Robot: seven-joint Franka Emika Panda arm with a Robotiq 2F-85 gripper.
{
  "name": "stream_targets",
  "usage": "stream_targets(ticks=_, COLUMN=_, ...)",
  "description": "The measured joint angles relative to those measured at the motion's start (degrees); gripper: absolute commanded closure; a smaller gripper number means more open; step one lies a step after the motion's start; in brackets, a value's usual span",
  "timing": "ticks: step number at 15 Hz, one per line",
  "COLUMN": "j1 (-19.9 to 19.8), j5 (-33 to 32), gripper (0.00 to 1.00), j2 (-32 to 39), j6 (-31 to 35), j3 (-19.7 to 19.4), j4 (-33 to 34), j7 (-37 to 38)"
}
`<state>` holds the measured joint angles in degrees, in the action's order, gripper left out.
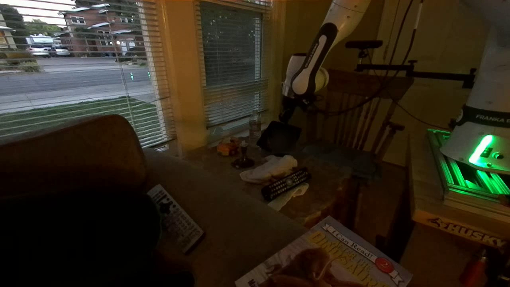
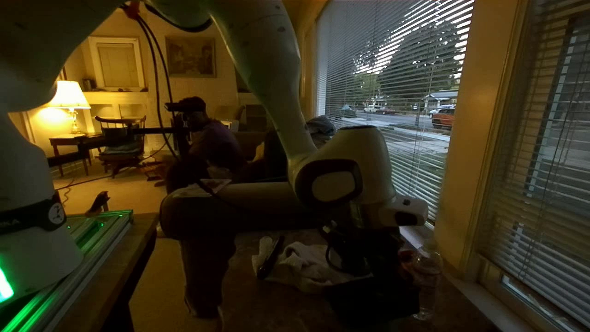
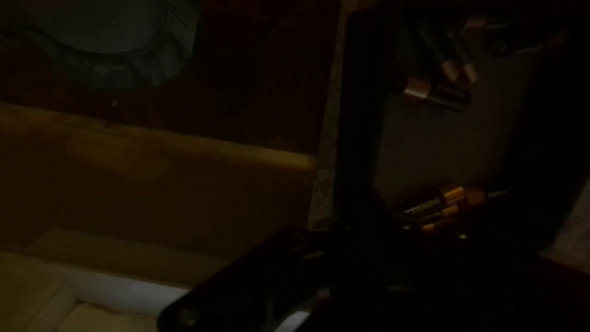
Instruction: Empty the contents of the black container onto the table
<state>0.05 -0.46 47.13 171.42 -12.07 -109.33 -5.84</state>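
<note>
The black container hangs tilted over the far part of the table. My gripper comes down from above and is shut on its edge. In the wrist view the container's wall meets the dark fingers, whose tips are hard to make out. Several batteries lie inside near the gripper, and more batteries rest at the opposite end. In an exterior view the container is a dark shape below the wrist; how far it is from the tabletop is unclear.
A clear bottle stands close beside the container, near the window blinds. A dark stand, an orange item, a white cloth and a black remote are on the table. A wooden chair stands behind.
</note>
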Motion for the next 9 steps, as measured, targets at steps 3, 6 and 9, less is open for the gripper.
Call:
stream_targets(ticks=3, j1=6.41, j5=-2.38, gripper=0.98, j2=-0.81, j6=1.36, j3=-5.75, j4=-1.87, j7=2.75)
stream_targets(ticks=6, j1=12.72, j5=-4.45, gripper=0.98, j2=-0.99, j6=2.12, j3=-10.99, j4=-3.6, j7=5.01)
stream_targets(ticks=9, j1=19.28, j5=-6.56, gripper=0.98, j2=-0.97, j6=2.95, j3=-16.19, j4=-5.61, j7=6.89)
